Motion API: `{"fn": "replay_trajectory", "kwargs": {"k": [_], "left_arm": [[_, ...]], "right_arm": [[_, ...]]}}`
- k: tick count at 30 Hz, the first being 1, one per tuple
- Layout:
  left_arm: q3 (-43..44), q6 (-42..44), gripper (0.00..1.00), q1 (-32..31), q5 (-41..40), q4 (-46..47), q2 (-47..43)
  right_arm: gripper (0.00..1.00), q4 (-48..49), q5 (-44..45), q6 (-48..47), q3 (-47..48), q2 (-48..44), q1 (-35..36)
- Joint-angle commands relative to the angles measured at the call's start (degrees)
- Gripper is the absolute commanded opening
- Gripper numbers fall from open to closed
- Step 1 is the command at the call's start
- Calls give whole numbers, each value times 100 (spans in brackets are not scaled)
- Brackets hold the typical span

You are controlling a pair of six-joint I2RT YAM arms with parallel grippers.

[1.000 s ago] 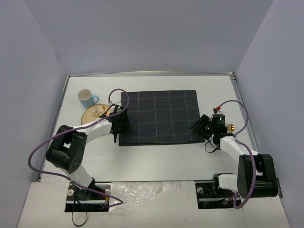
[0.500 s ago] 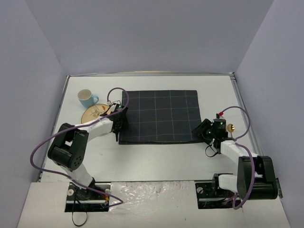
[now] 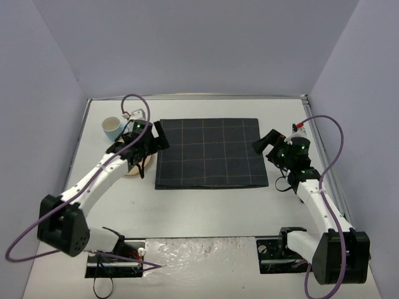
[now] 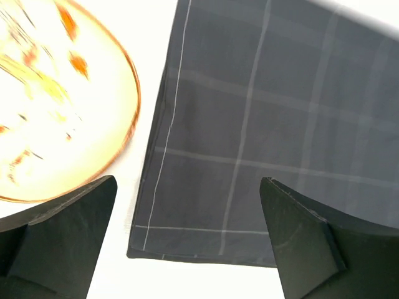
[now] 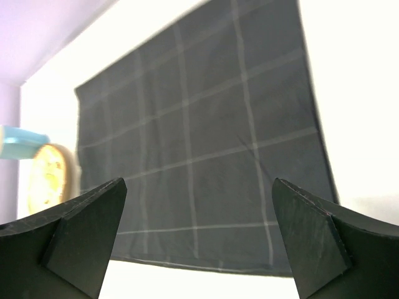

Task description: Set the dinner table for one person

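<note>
**Free & ready for next pick**

Both my grippers are spread wide, nothing held. Left gripper [image 4: 187,187] is over the left edge of the checked cloth mat [image 3: 211,152], right gripper [image 5: 199,187] off its right edge. White bench [image 3: 206,212] shows all round the mat. Plate [image 4: 56,93] sits just left of mat, blue cup [image 3: 112,129] beyond it. I'd pinch plate rim w/ left, lift clear, set mid-mat w/o rucking cloth.

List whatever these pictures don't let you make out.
Plate, left wrist view: blurred, cut off by the frame edges; pattern unreadable.
Plate, top view: mostly under the left arm.
Cup, top view: handle behind the left arm; contents too small.
Cup, right wrist view: cut off by the left edge.
</note>
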Motion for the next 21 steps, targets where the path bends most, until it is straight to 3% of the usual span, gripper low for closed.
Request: {"fn": "replay_trajectory", "kwargs": {"k": [1, 10, 14, 21], "left_arm": [[-631, -285, 97, 686, -37, 353, -1151], [-2964, -1226, 97, 2254, 659, 1649, -2944], [-3342, -1555, 97, 2651, 790, 2144, -2918], [-4397, -2151, 91, 3521, 1196, 3854, -2245]], "right_arm": [[100, 218, -556, -215, 327, -333, -3], [100, 382, -717, -694, 198, -595, 581], [100, 406, -753, -748, 189, -673, 789], [100, 449, -1232, -769, 108, -712, 991]]}}
